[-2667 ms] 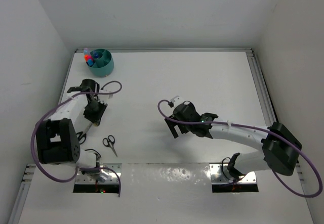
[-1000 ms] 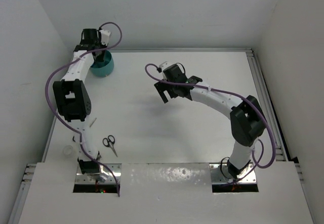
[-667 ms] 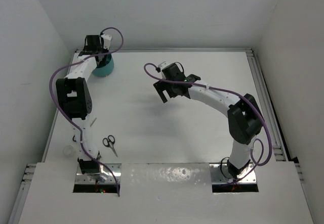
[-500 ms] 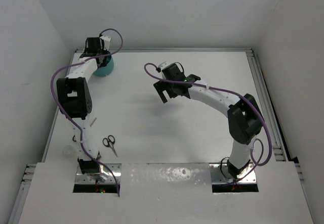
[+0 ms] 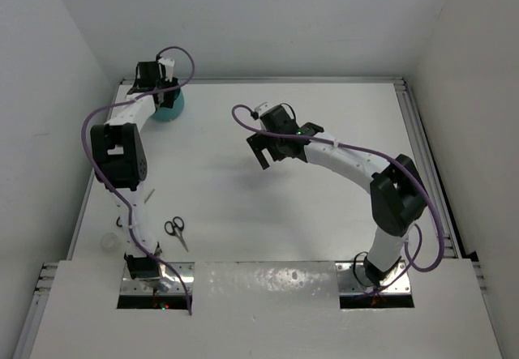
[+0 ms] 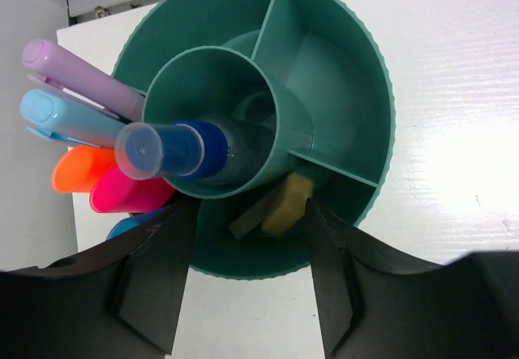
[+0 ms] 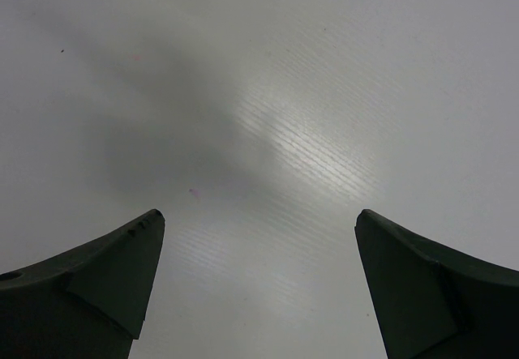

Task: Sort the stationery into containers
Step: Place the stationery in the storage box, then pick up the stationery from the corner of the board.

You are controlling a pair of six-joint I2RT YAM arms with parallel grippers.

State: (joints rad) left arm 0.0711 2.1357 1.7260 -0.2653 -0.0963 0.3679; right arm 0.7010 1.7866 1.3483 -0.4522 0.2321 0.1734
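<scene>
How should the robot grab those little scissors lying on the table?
Probably from straight above, since the scissors lie flat on the table. Pinch across the narrow part where the black handles meet the blades; the loops look wider and harder to squeeze.

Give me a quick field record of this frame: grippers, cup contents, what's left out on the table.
left gripper: open, above the near rim of the teal cup, holding nothing
right gripper: open, over bare table, holding nothing
centre tube: blue-capped marker
one outer compartment: lilac marker, light-blue marker, orange marker, pink marker
near compartment: tan eraser
left to sort: scissors, on the table near the left arm's base
</scene>
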